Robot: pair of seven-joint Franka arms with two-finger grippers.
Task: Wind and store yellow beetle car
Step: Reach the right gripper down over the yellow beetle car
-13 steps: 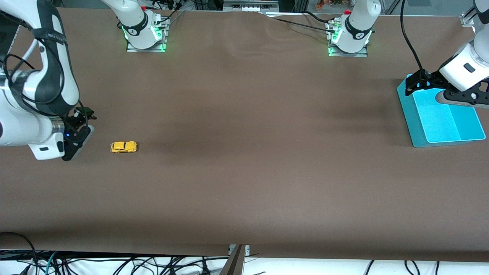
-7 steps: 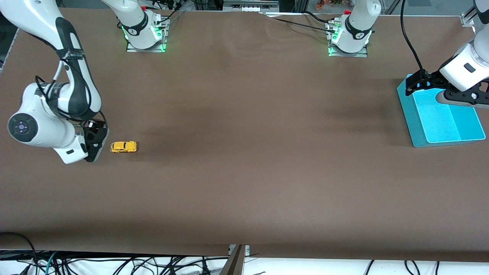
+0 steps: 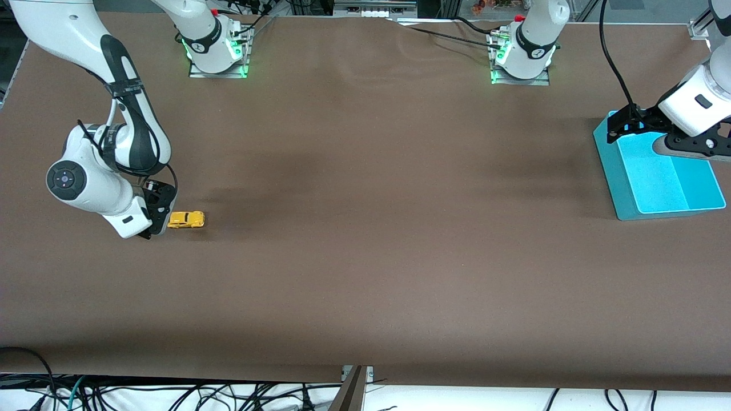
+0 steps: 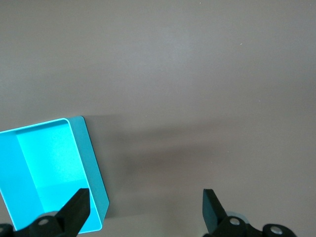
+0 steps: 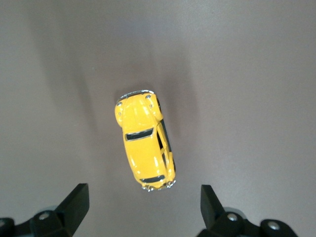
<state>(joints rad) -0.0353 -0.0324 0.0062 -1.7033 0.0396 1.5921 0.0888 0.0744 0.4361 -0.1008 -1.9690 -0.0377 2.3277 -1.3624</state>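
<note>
Yellow beetle car [image 5: 145, 144] glossy, with shiny chrome-like bumpers; brown table [image 3: 365, 257] matt; turquoise bin [image 3: 657, 182] smooth plastic.

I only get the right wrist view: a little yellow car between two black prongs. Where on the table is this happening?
Observer: At the right arm's end of the table; the yellow beetle car sits on the bare brown table, with the right claw beside it.
Operator: Is there anywhere to put the car?
Observer: Yes, a turquoise bin stands at the left arm's end, a long way from the car.
Operator: What's the other arm doing?
Observer: It waits, with the left claw open above the bin's edge.
Operator: Anything in the bin?
Observer: The part that shows in the left wrist view is empty.
</note>
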